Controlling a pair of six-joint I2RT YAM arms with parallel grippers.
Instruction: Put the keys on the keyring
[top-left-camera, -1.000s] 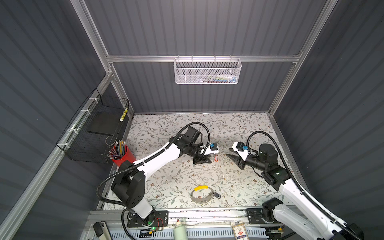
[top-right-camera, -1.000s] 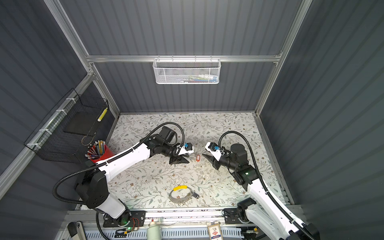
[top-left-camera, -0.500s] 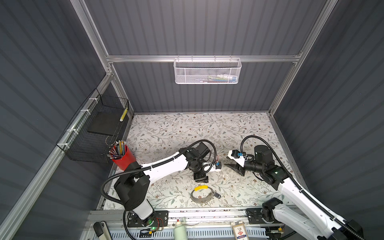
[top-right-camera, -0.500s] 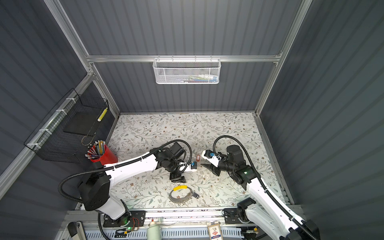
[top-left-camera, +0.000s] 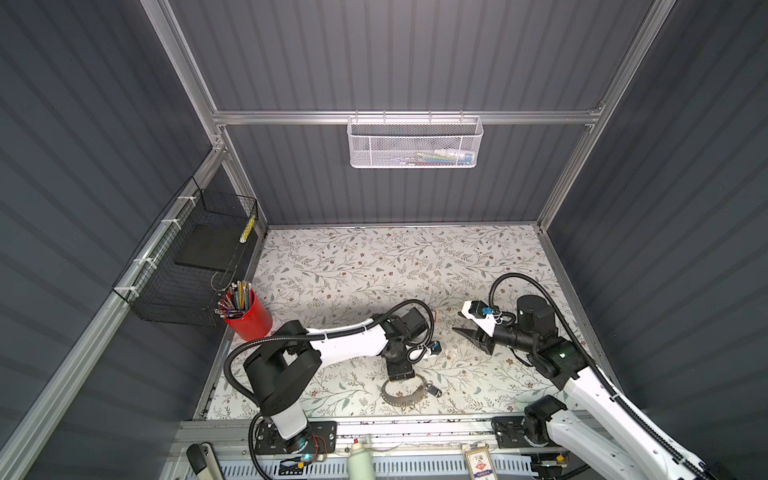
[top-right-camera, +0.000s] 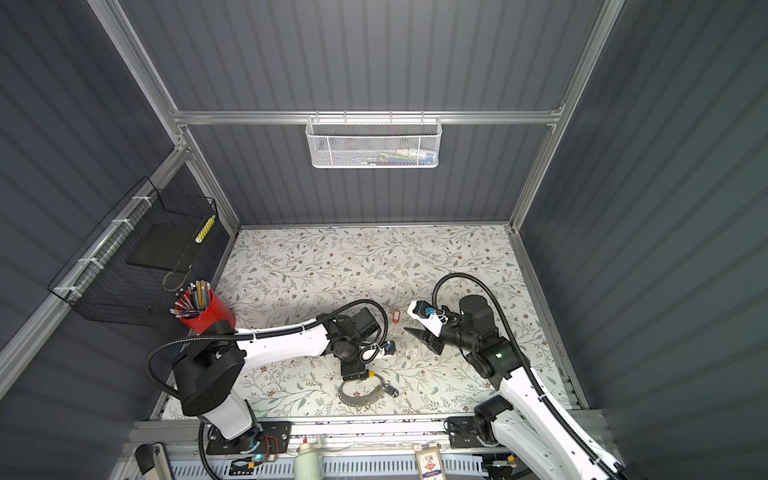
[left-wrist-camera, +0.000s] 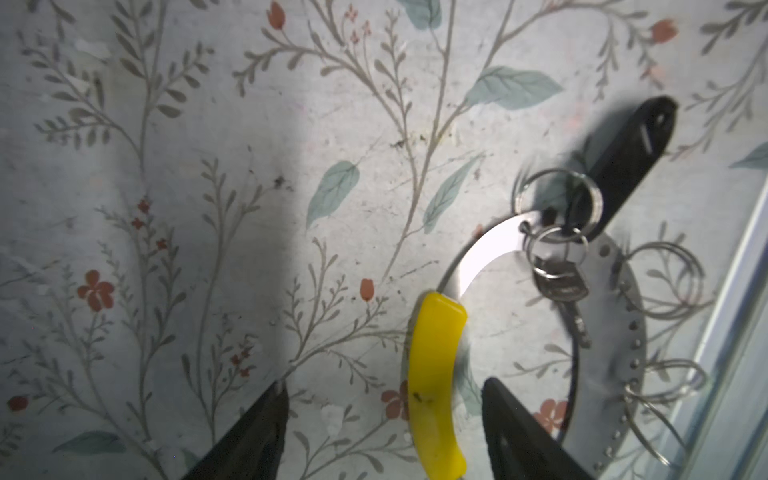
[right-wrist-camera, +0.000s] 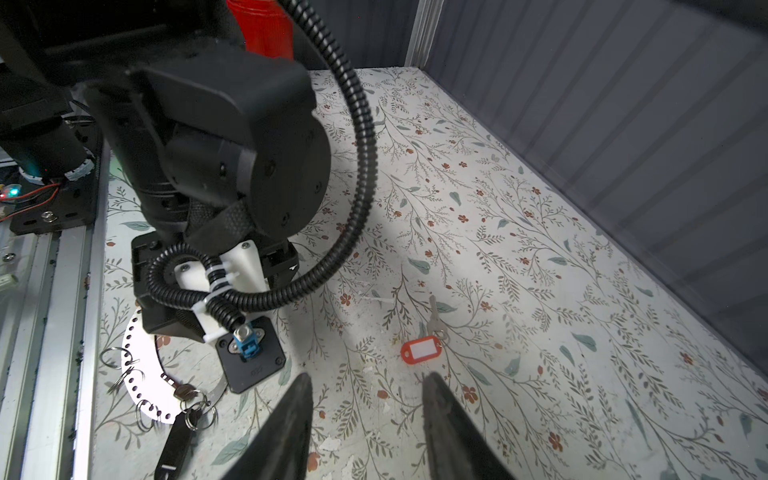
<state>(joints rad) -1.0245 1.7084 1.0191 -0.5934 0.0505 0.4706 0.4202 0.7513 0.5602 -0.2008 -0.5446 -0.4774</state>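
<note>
left gripper (left-wrist-camera: 384, 386): pointed down at the table (left-wrist-camera: 166, 208), jaws wide apart, nothing clamped.
keyring (left-wrist-camera: 486, 249): flat on the table directly under the left gripper. Its yellow segment (left-wrist-camera: 436, 374) lies between the two fingers with a gap on each side, nearer one finger (left-wrist-camera: 511, 419).
black-tagged key (left-wrist-camera: 565, 286): ahead of the left gripper's tips, at the bare metal end of the keyring. Its small loop sits on the band there; threaded or only resting, cannot tell. The black tag (left-wrist-camera: 627, 153) points away past the hoop.
split rings (left-wrist-camera: 665, 282): spares along the studded side of the keyring, beyond the left gripper's reach line.
right gripper (right-wrist-camera: 369, 377): partly open, empty, above the table.
red-tagged key (right-wrist-camera: 422, 351): on the table just ahead of the right gripper's tips, untouched, blade pointing away, well apart from the keyring.
</note>
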